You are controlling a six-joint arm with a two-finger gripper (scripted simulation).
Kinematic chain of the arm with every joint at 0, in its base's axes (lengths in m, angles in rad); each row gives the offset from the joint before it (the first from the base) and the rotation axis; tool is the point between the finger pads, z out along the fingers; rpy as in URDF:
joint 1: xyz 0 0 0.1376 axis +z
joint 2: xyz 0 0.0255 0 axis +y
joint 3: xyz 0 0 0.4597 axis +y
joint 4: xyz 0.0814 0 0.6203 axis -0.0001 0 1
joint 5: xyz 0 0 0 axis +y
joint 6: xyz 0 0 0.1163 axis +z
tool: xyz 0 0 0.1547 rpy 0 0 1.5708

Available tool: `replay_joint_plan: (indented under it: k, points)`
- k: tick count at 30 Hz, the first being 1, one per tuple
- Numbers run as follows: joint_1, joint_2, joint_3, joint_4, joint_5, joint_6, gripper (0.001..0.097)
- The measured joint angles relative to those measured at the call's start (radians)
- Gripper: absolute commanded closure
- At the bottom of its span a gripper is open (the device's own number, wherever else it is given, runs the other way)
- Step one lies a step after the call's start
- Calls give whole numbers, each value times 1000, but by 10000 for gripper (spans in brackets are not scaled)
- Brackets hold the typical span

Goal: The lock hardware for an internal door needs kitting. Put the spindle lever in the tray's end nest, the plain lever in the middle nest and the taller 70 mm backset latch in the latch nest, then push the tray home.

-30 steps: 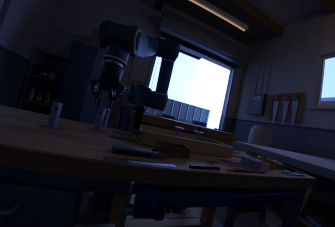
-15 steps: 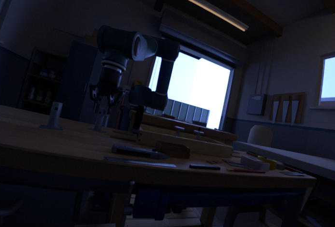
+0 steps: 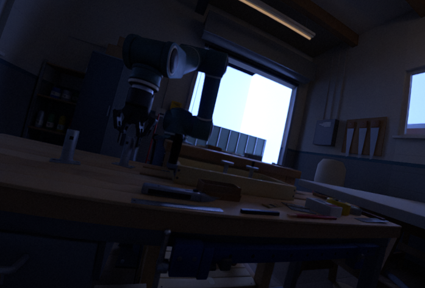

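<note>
Two upright latches stand apart on the left of the workbench: the shorter latch (image 3: 68, 145) further left, and the taller latch (image 3: 126, 154) directly beneath my gripper (image 3: 130, 136). My gripper is open and holds nothing, its fingers down around the top of that taller latch. To the right lies the long pale tray (image 3: 233, 180), with two levers (image 3: 227, 164) (image 3: 251, 169) standing up in it. The light is dim and fine detail of the fingers is lost in shadow.
Behind the bench stand a dark cabinet and shelf (image 3: 54, 102) and a bright doorway (image 3: 250, 115). Loose tools lie on the near bench: a plane (image 3: 175, 192), a wooden block (image 3: 219, 188), a steel rule (image 3: 177, 205), a dark bar (image 3: 259, 212) and small boxes (image 3: 324, 206).
</note>
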Motion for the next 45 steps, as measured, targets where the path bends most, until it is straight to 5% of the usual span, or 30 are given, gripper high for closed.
replay_joint_plan:
  k: [12,30,45]
  points:
    - [0,0,0,0,0,0,536]
    - [0,0,0,0,0,0,896]
    - [0,-15,-5,0,21,0,901]
